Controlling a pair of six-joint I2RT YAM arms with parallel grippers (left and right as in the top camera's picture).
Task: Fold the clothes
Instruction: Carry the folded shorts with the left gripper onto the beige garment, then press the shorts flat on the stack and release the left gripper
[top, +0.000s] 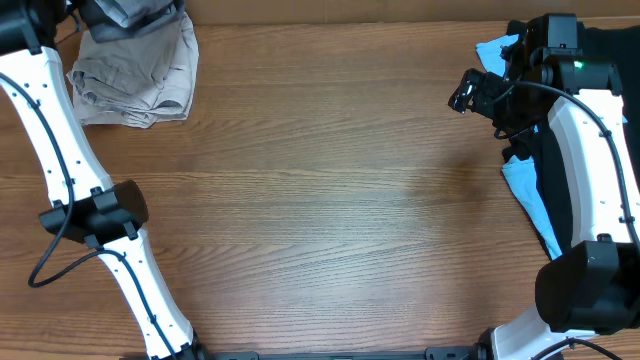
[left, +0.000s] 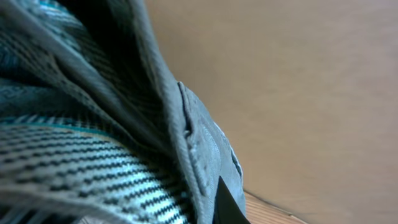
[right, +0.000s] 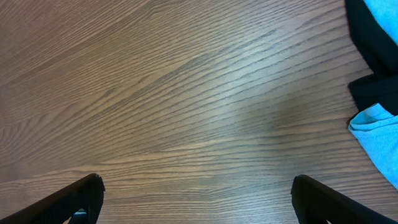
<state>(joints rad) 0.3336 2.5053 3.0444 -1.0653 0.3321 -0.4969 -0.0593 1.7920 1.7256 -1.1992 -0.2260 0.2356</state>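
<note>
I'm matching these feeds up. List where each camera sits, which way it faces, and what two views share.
Overhead: fixed above the table, looking straight down; both white arms show, left arm and right arm.
Left wrist: on the left arm, pressed close against grey shorts; only a black sliver, likely a finger, shows.
Right wrist: on the right arm, facing down at the wood; right gripper fingers spread wide.
Shared: right wrist and overhead both show the light-blue garment and black garment.

even bright light, soft shadows, left wrist view blurred
</note>
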